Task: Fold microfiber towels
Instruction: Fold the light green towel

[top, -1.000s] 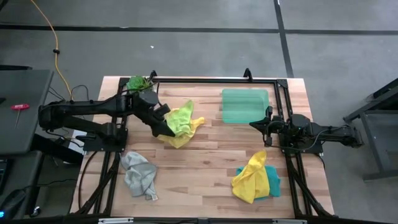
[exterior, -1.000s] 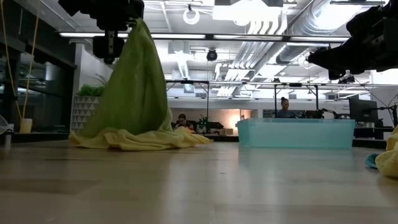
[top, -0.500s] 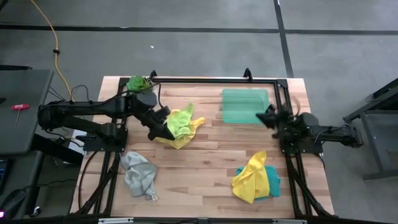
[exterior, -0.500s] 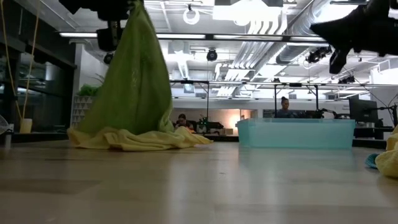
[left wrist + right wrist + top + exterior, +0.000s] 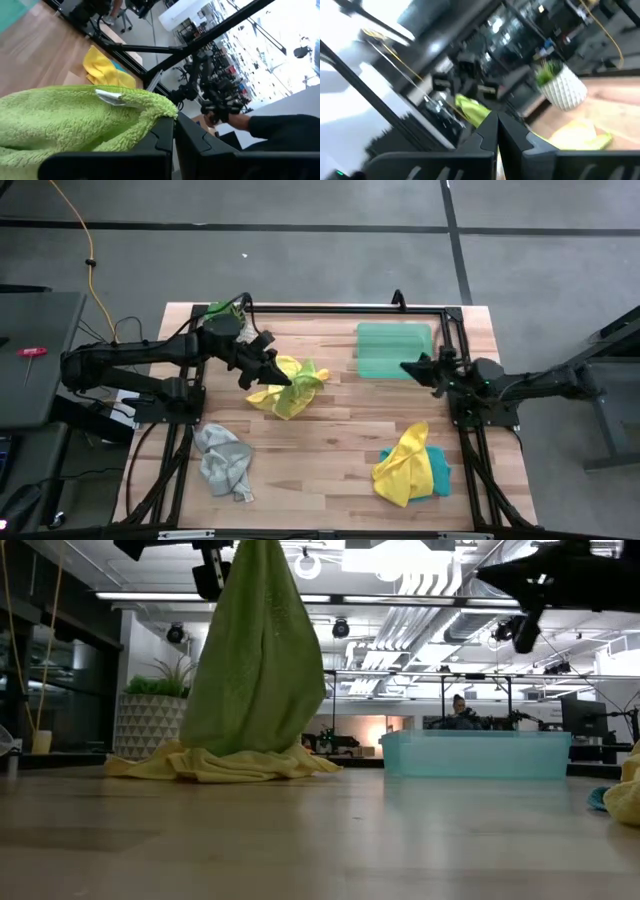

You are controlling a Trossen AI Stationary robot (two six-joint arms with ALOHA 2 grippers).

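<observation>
Lifted higher and shifted right: lime green towel [image 5: 255, 660], pinched in left gripper [image 5: 283, 376] above yellow towel [image 5: 215, 764] at table's far left; right gripper [image 5: 412, 368] closed, empty, by tray [image 5: 393, 348]; risk: corner-only pinch slipping.

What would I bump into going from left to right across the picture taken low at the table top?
Potted plant → lime green towel hanging from the left pincer, its bottom on the yellow towel → see-through green tray → yellow cloth at the edge.
</observation>
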